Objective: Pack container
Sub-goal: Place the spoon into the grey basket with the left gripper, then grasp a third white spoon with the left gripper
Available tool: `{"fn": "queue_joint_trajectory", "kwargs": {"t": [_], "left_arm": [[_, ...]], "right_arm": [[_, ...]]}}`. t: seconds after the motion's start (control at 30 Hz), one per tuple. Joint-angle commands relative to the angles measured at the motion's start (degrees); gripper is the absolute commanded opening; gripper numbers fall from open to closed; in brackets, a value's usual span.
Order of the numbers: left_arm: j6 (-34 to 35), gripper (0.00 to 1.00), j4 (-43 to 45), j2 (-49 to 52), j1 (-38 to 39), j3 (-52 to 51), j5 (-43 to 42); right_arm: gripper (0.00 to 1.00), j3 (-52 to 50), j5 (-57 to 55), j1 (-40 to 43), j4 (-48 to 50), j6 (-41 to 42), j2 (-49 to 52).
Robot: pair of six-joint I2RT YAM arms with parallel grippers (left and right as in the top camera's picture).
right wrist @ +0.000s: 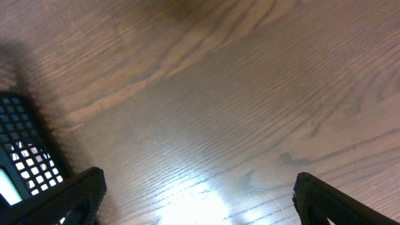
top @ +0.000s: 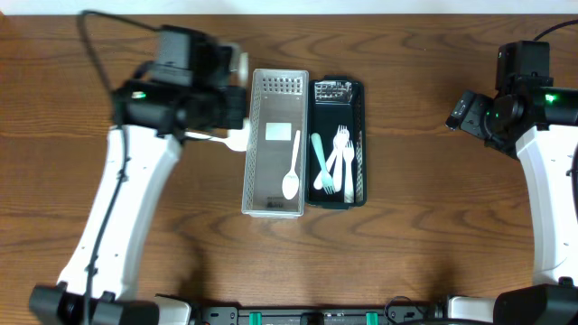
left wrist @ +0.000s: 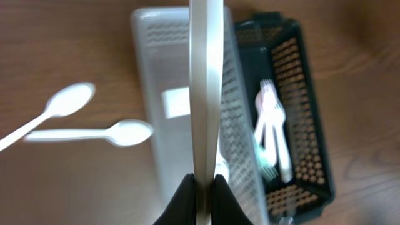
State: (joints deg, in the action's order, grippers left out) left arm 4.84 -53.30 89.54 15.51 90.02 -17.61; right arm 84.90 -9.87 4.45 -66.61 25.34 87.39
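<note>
My left gripper (left wrist: 205, 182) is shut on the handle of a white plastic utensil (left wrist: 205, 81), which runs straight up the left wrist view; its far end is out of frame. Beneath it lies the long grey perforated container (top: 252, 153) with one white spoon (top: 292, 171) inside. In the overhead view the left gripper (top: 237, 106) hovers at the container's left edge. Two white spoons (left wrist: 119, 132) lie on the wood left of the container. My right gripper (right wrist: 200, 197) stands open over bare wood, far right of the containers (top: 462, 110).
A dark mesh basket (top: 361, 135) sits against the grey container's right side, holding white forks (top: 343, 158) and a teal fork (top: 319, 158). Its corner (right wrist: 19, 156) shows at the left of the right wrist view. Wooden tabletop surrounds both.
</note>
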Motion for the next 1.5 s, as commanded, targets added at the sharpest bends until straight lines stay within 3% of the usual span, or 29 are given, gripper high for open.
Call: {"fn": "queue_joint_trajectory", "kwargs": {"t": [0.0,0.17,0.23,0.27,0.33,0.5,0.57,0.7,0.73,0.8,0.9,1.13,1.27,1.47], "left_arm": [[4.1,0.07,0.6,5.4,3.7,-2.5,4.2],[4.3,0.17,1.3,13.2,6.5,-2.6,4.2],[4.3,0.35,1.8,14.3,6.8,-2.5,4.1],[4.3,0.52,1.8,14.2,6.8,-2.3,4.2],[4.3,0.72,0.8,13.3,6.2,-1.1,4.2],[4.0,0.82,-1.5,7.6,1.9,0.9,6.1],[4.0,0.98,-1.4,5.8,-0.7,0.9,6.3],[-0.2,0.98,-1.7,5.5,-5.0,0.7,8.3],[1.7,0.98,-1.7,5.8,-6.1,0.4,10.5],[15.1,0.99,-2.2,7.1,-8.6,-0.3,16.3],[34.7,0.97,-4.2,10.8,-11.9,-1.1,18.3],[57.3,0.94,-1.5,19.6,-13.5,-1.1,18.3],[64.1,0.90,0.4,23.1,-13.4,-1.1,17.1],[64.5,0.84,1.6,28.4,-13.4,-1.1,16.2]], "right_arm": [[0.99,-0.3,-0.2,0.6,0.0,-0.6,0.3],[0.99,-0.3,-0.2,0.6,0.0,-0.6,0.3],[0.99,-0.3,-0.2,0.6,0.0,-0.6,0.3],[0.99,-0.3,-0.2,0.6,0.0,-0.6,0.3],[0.99,-0.3,-0.3,0.6,0.0,-0.6,0.3],[0.99,-0.3,-0.2,0.6,0.0,-0.6,0.3],[0.99,-0.3,-0.2,0.6,0.0,-0.6,0.3],[0.99,-0.3,-0.2,0.6,0.1,-0.6,0.3],[0.99,-0.3,-0.2,0.6,0.0,-0.6,0.3],[0.99,-0.3,-0.2,0.6,-0.2,-0.6,0.3],[0.99,-0.3,-0.2,0.6,-0.2,-0.6,0.3],[0.99,-0.3,-0.2,0.6,-1.0,-0.6,0.3],[0.99,-0.3,-0.2,0.6,-1.6,-0.6,0.3],[0.99,-0.3,-0.3,0.6,-1.6,-0.6,0.3]]}}
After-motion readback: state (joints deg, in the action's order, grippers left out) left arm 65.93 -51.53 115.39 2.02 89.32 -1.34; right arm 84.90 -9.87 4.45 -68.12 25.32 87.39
